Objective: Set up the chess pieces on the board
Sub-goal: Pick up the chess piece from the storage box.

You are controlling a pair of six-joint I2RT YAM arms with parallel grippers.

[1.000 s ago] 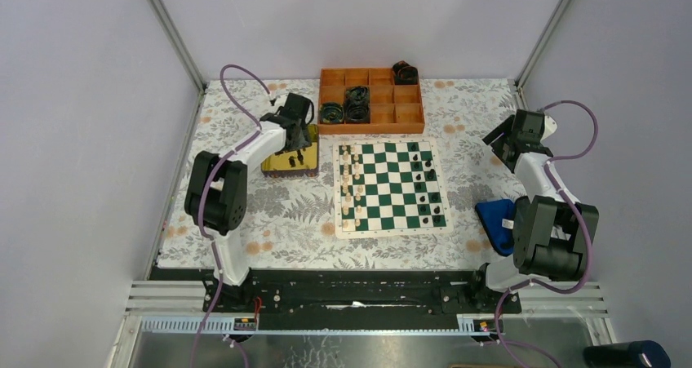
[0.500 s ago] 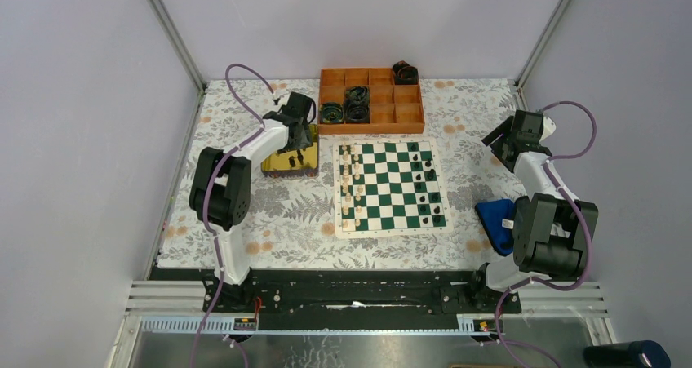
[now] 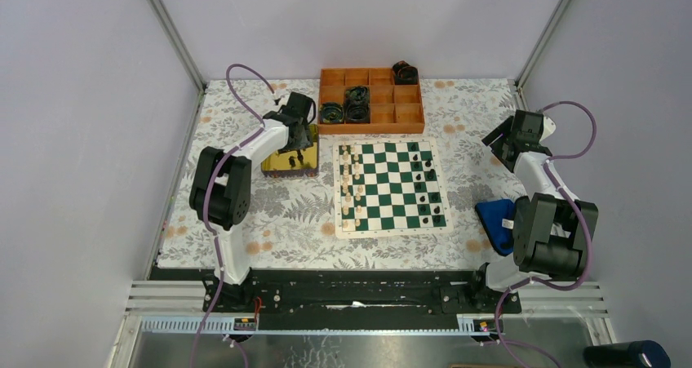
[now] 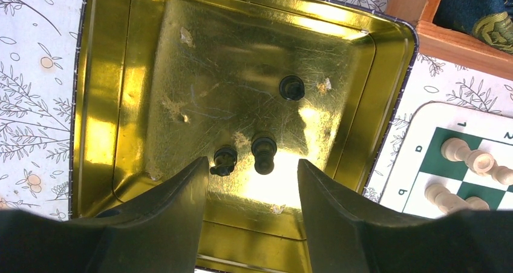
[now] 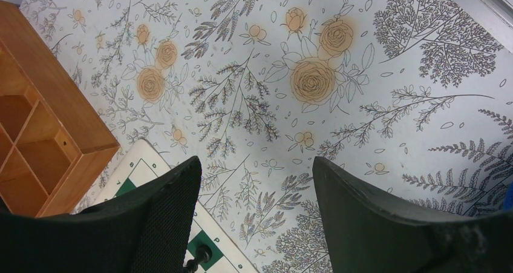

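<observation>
left hand [image 4: 251, 171] shifted over tin [image 4: 103, 103], right hand [image 5: 254, 164] unmoved

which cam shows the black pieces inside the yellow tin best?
Left wrist. It looks straight into the tin, three black pieces clear on its floor. Top external shows the tin partly under the left gripper, pieces small but discernible. Right wrist shows no tin.

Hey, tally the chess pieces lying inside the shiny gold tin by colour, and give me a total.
In the shiny gold metal tin:
Black chess pieces: 3
Cream-white: 0
Total: 3
</observation>
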